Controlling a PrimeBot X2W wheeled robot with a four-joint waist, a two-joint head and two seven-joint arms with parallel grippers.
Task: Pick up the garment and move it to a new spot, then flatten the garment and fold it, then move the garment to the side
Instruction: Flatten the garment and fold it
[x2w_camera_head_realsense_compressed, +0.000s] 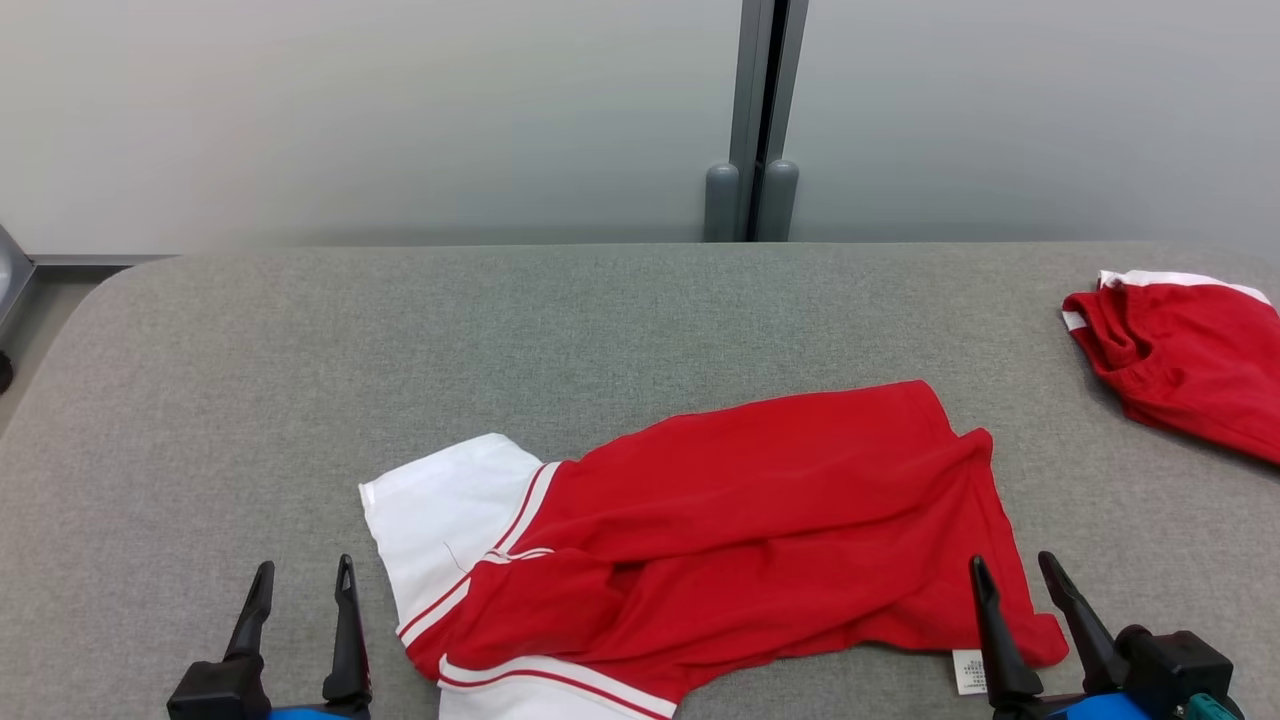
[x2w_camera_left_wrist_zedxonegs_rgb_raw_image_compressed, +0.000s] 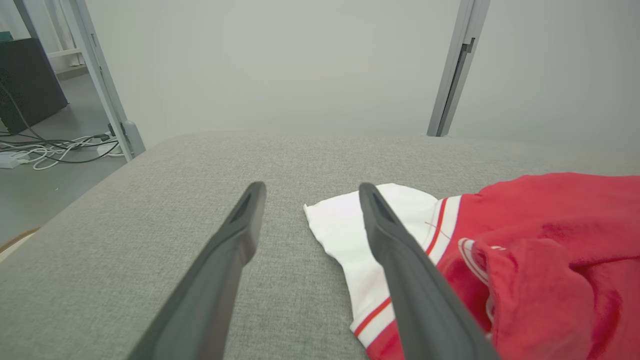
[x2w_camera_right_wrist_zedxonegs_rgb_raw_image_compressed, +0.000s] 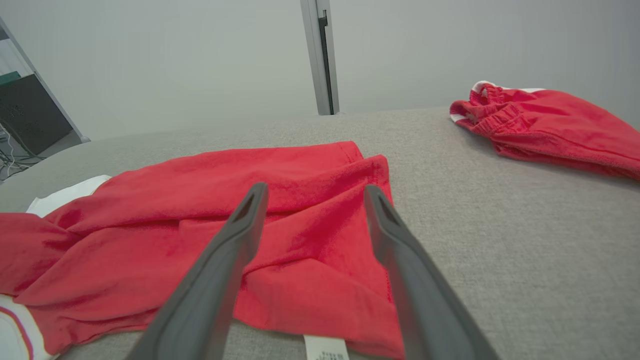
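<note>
The garment (x2w_camera_head_realsense_compressed: 720, 520) is a red shirt with white sleeves and red-and-white trim, lying rumpled on the grey table (x2w_camera_head_realsense_compressed: 400, 330) near its front edge. Its white sleeve (x2w_camera_left_wrist_zedxonegs_rgb_raw_image_compressed: 345, 225) points left; a small white label (x2w_camera_head_realsense_compressed: 968, 670) sticks out at its right hem. My left gripper (x2w_camera_head_realsense_compressed: 305, 568) stands open just left of the sleeve, nothing between its fingers. My right gripper (x2w_camera_head_realsense_compressed: 1012, 562) is open too, over the garment's right hem (x2w_camera_right_wrist_zedxonegs_rgb_raw_image_compressed: 320, 260), with its fingers above the red cloth and apart from it.
A second red garment (x2w_camera_head_realsense_compressed: 1190, 360) with white trim lies bunched at the table's far right edge. A grey post (x2w_camera_head_realsense_compressed: 755, 120) stands behind the table against a pale wall. Cables (x2w_camera_left_wrist_zedxonegs_rgb_raw_image_compressed: 55, 147) lie on the floor to the left.
</note>
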